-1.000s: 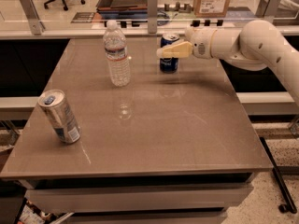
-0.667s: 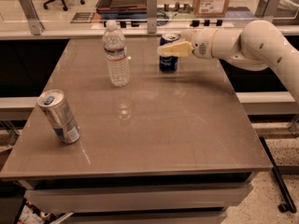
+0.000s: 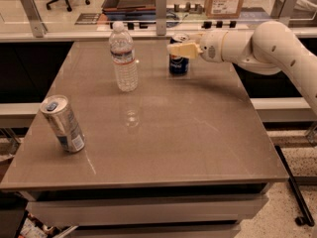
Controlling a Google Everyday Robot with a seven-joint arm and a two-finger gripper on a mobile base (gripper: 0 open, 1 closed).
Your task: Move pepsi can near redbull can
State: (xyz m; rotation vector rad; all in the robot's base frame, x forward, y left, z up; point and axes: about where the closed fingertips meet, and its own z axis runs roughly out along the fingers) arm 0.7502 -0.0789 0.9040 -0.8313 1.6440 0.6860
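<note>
The gripper [image 3: 179, 49], at the table [image 3: 148, 143]'s far side, is hiding the pepsi can [image 3: 178, 66]'s upper body behind its jaws; the arm [image 3: 270, 43] is being cropped rightward.

The pepsi can [image 3: 178, 66] is short and dark blue with a silver top. It stands up near the far edge of the table [image 3: 198, 133]. The gripper [image 3: 178, 49] is right at its top part. The redbull can [image 3: 63, 124] is slim and silver with a blue tab. It stands near the front left, well apart from the pepsi can.
</note>
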